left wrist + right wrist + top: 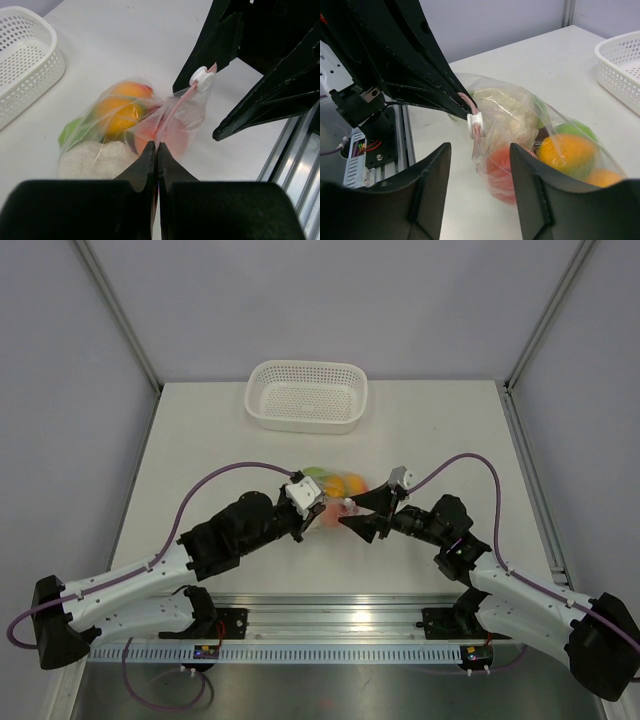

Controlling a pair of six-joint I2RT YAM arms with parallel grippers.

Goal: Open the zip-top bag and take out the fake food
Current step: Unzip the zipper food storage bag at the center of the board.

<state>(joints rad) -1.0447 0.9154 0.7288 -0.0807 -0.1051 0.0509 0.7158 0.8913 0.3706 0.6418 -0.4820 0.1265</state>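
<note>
The zip-top bag [335, 498] lies mid-table, clear with a pink zip strip [175, 107] and a white slider [202, 78]. Inside I see fake food: white cauliflower [97, 157], orange pieces [117, 112], a green piece [70, 132] and a red piece [502, 170]. My left gripper [156, 146] is shut on the bag's zip edge. My right gripper [480, 150] is open, its jaws on either side of the slider [475, 125] end of the bag, not touching it. In the top view the two grippers, left [312, 518] and right [352, 512], face each other over the bag.
A white perforated basket [307, 395] stands at the back of the table, also in the left wrist view [22, 75] and the right wrist view [620, 65]. The aluminium rail [330, 625] with the arm bases runs along the near edge.
</note>
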